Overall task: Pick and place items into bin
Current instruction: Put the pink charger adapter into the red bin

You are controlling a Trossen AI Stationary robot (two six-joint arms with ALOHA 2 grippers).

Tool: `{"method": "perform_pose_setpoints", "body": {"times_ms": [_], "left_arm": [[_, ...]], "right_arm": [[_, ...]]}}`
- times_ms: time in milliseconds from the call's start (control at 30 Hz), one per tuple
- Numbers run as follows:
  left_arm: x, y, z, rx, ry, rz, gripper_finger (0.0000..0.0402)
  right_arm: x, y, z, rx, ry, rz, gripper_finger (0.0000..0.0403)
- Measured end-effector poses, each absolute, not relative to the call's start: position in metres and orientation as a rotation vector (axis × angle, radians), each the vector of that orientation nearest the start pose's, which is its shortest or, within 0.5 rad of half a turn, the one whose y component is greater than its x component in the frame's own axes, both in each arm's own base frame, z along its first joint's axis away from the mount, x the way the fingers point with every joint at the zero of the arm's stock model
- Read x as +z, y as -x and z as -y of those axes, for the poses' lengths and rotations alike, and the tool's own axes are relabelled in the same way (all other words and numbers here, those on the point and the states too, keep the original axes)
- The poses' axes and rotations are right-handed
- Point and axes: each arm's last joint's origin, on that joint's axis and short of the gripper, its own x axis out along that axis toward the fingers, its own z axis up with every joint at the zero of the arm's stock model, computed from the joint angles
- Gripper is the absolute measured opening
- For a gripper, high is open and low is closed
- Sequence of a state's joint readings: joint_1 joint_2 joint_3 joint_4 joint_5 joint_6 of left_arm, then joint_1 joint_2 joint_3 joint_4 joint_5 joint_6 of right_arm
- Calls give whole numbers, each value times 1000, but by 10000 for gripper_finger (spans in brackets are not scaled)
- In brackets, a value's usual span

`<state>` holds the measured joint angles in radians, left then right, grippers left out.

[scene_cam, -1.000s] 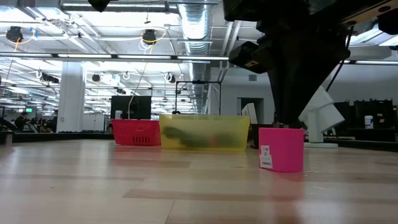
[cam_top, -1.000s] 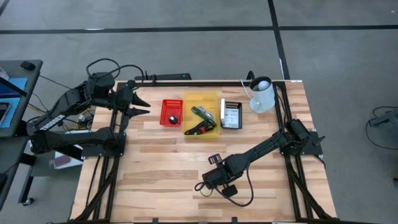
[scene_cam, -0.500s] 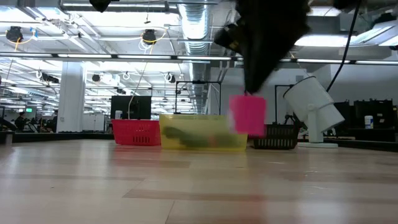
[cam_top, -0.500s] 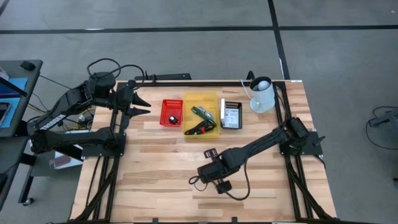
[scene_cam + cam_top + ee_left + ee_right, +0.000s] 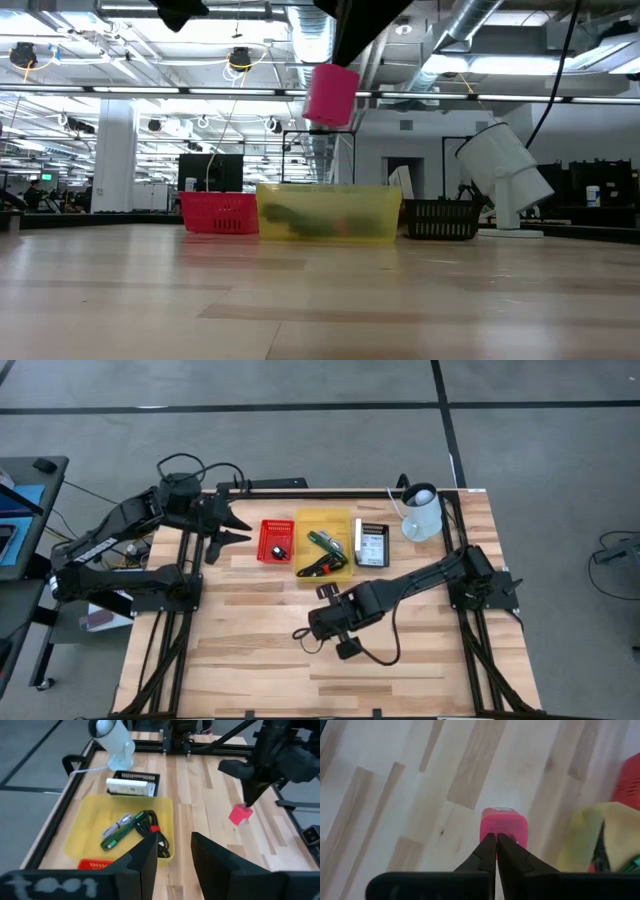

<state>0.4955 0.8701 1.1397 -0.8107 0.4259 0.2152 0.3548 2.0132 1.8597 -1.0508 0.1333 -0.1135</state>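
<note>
My right gripper (image 5: pixel 306 632) hangs over the middle of the table, shut on a small pink block (image 5: pixel 331 94) that is lifted well above the wood; the block also shows in the left wrist view (image 5: pixel 240 814). The gripper's body hides it in the high view. My left gripper (image 5: pixel 236 526) is open and waits above the far left part of the table, beside the red basket. A green pen-like stick (image 5: pixel 120 836) and a black-and-red cable (image 5: pixel 151 831) lie in the yellow bin (image 5: pixel 324 520). A slim whitish thing shows there too. My right gripper pinches the pink block at its upper edge (image 5: pixel 496 831) between the two fingers, which stand almost together. The fingers come from above, pointing down. The block hangs below them, lifted clear of the table and slightly tilted.
A red basket (image 5: pixel 264 552), the yellow bin and a black basket (image 5: pixel 357 545) with a white box stand in a row near the far edge. A white lamp-like thing (image 5: pixel 421 510) sits at the far right corner. Bare wood covers the near half (image 5: pixel 250 660).
My right gripper has risen and swung toward the table's left, carrying the pink block from its stand on the wood up into the air, lifted clear. My left gripper has shifted slightly toward the red basket.
</note>
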Motion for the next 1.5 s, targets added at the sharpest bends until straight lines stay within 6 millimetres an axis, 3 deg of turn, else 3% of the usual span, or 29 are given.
{"method": "perform_pose_setpoints", "body": {"times_ms": [133, 367, 567, 800, 1067, 1300, 1500], "left_arm": [[378, -140, -61, 6, 45, -501, 129], [374, -140, -56, -25, 91, -537, 199], [349, -150, -49, -135, 147, -573, 233], [325, -166, -42, -273, 196, -505, 236], [327, -175, -34, -328, 105, -411, 236], [332, -179, -26, -345, 44, -357, 236], [330, -187, -24, -349, 54, -361, 236]], "right_arm": [[281, -395, -136, 261, 405, -1168, 0], [291, -400, -122, 225, 463, -1146, 0], [313, -408, -106, 238, 530, -1073, 0], [349, -414, -84, 226, 588, -955, 0], [383, -416, -65, 140, 633, -844, 0], [399, -416, -60, 148, 695, -781, 0], [400, -415, -64, 186, 703, -766, 0]]}}
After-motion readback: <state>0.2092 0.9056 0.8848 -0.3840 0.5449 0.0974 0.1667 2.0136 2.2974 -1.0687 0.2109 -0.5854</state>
